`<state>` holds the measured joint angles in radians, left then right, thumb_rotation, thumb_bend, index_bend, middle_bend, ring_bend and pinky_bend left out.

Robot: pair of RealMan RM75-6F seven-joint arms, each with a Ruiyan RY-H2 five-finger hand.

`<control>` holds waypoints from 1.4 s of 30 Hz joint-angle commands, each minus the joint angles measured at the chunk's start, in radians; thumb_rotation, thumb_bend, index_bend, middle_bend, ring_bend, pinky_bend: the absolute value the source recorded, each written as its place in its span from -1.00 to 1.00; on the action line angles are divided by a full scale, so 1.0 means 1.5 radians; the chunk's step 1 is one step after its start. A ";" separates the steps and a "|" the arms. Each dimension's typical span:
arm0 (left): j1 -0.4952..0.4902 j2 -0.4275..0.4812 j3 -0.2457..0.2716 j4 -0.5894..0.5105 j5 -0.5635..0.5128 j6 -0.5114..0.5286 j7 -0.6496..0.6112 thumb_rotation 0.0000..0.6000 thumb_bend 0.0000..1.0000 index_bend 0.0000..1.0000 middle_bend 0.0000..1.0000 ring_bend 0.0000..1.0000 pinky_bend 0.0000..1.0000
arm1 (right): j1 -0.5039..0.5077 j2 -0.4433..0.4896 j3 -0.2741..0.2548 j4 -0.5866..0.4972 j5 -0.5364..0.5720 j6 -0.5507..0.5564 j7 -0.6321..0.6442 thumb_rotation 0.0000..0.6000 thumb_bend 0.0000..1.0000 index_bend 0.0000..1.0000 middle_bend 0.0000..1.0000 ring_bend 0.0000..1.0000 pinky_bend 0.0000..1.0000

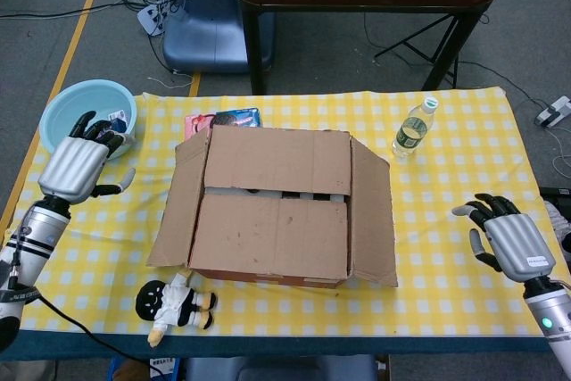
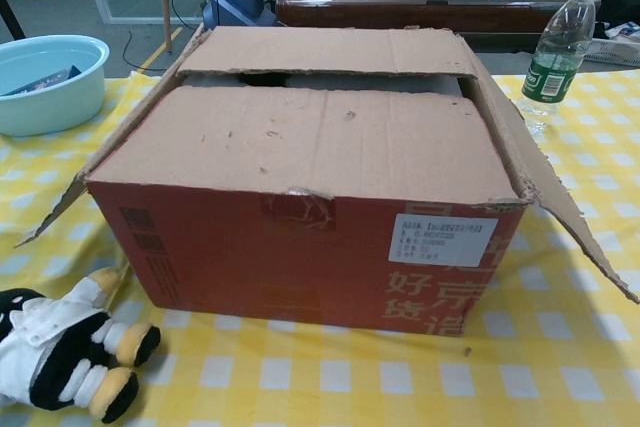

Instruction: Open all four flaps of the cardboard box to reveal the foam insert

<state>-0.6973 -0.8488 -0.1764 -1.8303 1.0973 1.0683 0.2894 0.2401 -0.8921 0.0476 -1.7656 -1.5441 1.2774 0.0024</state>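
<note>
The cardboard box (image 1: 272,211) stands mid-table on the yellow checked cloth. Its left flap (image 1: 178,195) and right flap (image 1: 373,211) are folded outward and slope down. The back flap (image 1: 277,160) and front flap (image 1: 268,236) lie flat over the top, with a narrow dark gap (image 1: 268,192) between them; no foam is plainly visible. My left hand (image 1: 76,167) hovers left of the box near the basin, fingers apart, holding nothing. My right hand (image 1: 504,240) is at the table's right edge, fingers spread and empty. The chest view shows the box (image 2: 300,237) close up and neither hand.
A light blue basin (image 1: 85,113) holding a packet sits at the back left. A water bottle (image 1: 412,129) stands behind the box's right side. A plush doll (image 1: 174,301) lies at the front left. A snack packet (image 1: 227,120) lies behind the box.
</note>
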 commanded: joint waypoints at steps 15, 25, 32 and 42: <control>0.160 -0.025 0.058 -0.044 0.008 0.180 0.040 0.17 -0.21 -0.38 -0.41 -0.74 -1.00 | 0.121 0.022 0.053 -0.036 0.016 -0.130 0.025 1.00 0.08 -0.52 -0.45 -0.70 -0.65; 0.216 -0.026 0.071 -0.057 0.039 0.219 0.020 0.18 -0.21 -0.37 -0.42 -0.74 -1.00 | 0.246 -0.031 0.104 -0.041 0.090 -0.261 -0.060 1.00 -0.15 -0.67 -0.61 -0.81 -0.65; 0.232 -0.026 0.068 -0.059 0.052 0.221 0.012 0.18 -0.21 -0.37 -0.42 -0.74 -1.00 | 0.326 -0.092 0.126 -0.016 0.173 -0.330 -0.133 1.00 -0.25 -0.86 -0.85 -0.98 -0.76; 0.243 -0.023 0.060 -0.062 0.056 0.210 0.006 0.18 -0.21 -0.37 -0.44 -0.74 -1.00 | 0.381 -0.163 0.126 0.012 0.240 -0.337 -0.191 1.00 -0.42 -0.95 -0.93 -1.00 -0.86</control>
<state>-0.3338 -0.8836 -0.0856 -1.9231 1.1813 1.3833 0.2991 0.8050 -1.1281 0.2381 -1.7526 -1.1928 0.7701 -0.2764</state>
